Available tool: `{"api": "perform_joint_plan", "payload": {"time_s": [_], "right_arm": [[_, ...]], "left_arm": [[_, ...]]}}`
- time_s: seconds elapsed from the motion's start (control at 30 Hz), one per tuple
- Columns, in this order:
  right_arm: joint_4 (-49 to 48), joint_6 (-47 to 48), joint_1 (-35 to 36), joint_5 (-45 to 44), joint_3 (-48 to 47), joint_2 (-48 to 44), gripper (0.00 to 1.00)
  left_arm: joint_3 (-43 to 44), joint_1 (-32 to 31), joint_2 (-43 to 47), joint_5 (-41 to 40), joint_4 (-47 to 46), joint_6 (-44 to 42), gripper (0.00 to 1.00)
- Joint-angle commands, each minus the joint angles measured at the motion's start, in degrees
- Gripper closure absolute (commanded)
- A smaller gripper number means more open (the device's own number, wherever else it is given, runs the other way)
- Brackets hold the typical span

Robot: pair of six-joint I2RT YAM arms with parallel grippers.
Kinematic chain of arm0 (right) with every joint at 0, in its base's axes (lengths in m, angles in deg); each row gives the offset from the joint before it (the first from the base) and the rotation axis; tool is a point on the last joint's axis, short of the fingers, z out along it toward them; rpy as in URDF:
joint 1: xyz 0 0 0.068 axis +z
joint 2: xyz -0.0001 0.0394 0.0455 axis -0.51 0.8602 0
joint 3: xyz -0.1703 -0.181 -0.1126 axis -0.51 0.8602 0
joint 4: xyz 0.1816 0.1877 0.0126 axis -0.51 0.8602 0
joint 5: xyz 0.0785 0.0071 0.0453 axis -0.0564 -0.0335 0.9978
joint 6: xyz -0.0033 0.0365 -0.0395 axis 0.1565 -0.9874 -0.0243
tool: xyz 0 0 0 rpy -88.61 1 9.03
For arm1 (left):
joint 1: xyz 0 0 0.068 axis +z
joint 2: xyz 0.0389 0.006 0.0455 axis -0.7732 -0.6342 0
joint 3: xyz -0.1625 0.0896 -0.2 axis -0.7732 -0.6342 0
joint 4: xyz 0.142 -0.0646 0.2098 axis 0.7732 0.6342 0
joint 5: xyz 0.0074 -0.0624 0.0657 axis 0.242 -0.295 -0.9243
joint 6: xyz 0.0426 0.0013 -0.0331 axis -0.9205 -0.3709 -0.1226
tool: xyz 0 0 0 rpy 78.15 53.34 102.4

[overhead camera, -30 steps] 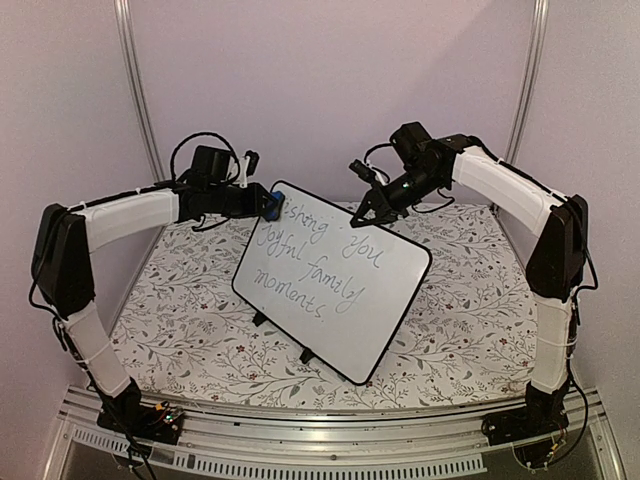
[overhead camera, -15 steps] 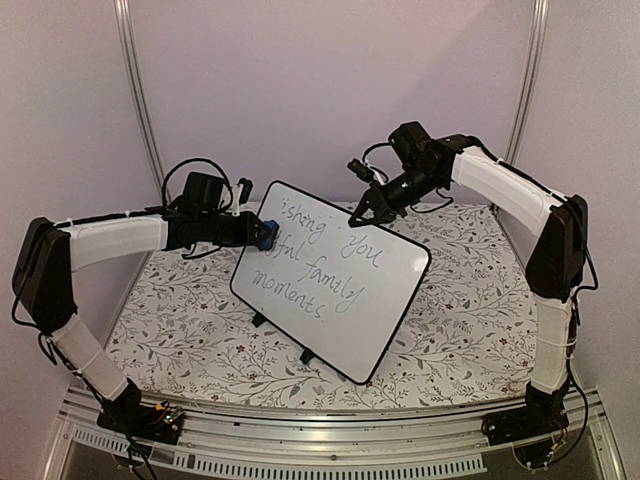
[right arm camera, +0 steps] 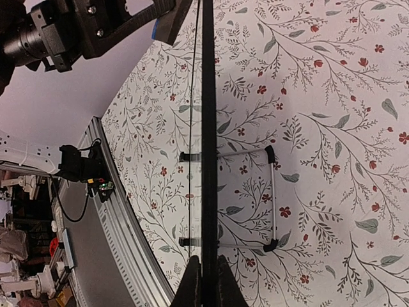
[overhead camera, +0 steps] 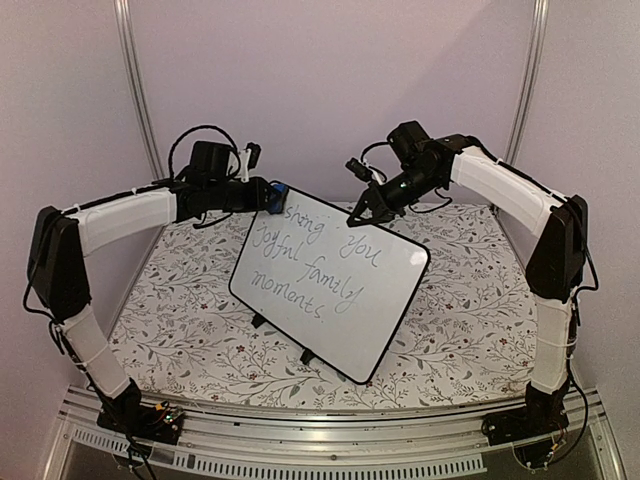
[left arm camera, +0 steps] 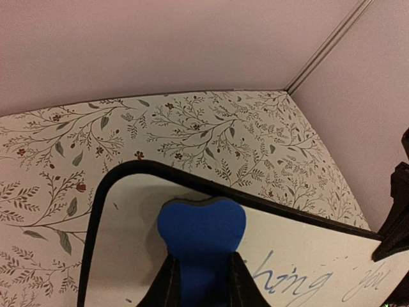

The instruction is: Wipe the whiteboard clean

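Note:
The whiteboard (overhead camera: 335, 285) stands tilted on the table, white with a black frame and grey handwriting "shing you joyful family moments". My left gripper (overhead camera: 268, 197) is shut on a blue eraser (overhead camera: 279, 194) pressed at the board's top left corner. In the left wrist view the blue eraser (left arm camera: 202, 240) sits between my fingers against the board (left arm camera: 307, 256), just under its frame. My right gripper (overhead camera: 358, 216) is shut on the board's top edge. In the right wrist view the board's edge (right arm camera: 208, 128) runs straight up from my fingers (right arm camera: 192, 284).
A floral tablecloth (overhead camera: 470, 300) covers the table. The board's wire stand (right arm camera: 271, 198) and black feet (overhead camera: 305, 355) rest on it. Pale walls close the back and sides. An aluminium rail (overhead camera: 330, 440) runs along the near edge.
My left gripper has moved the eraser up and right, from the board's left edge to its top left corner. The leading letters of "wishing" are gone. The right gripper has held still.

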Motion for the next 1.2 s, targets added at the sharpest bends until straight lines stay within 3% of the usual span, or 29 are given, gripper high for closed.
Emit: {"api": "perform_joint_plan", "payload": {"time_s": [0.0, 0.43, 0.93, 1.17], "right_arm": [[-0.01, 3.34, 1.33, -0.18, -0.17, -2.24, 1.0], [-0.35, 1.4, 1.33, -1.6, -0.17, -2.91, 1.0], [-0.37, 1.77, 1.33, -2.36, -0.32, -3.17, 1.0], [-0.14, 1.67, 1.33, -2.64, -1.51, -2.82, 1.0]], "left_arm": [[0.79, -0.49, -2.23, -0.77, 1.29, -0.74, 1.0], [-16.09, -0.62, 5.18, -0.4, -3.62, 2.21, 1.0], [-0.77, -0.64, -1.92, 1.12, 0.49, 0.77, 1.0], [-7.07, -1.27, 0.73, 1.09, -0.44, 1.81, 1.0]]}}
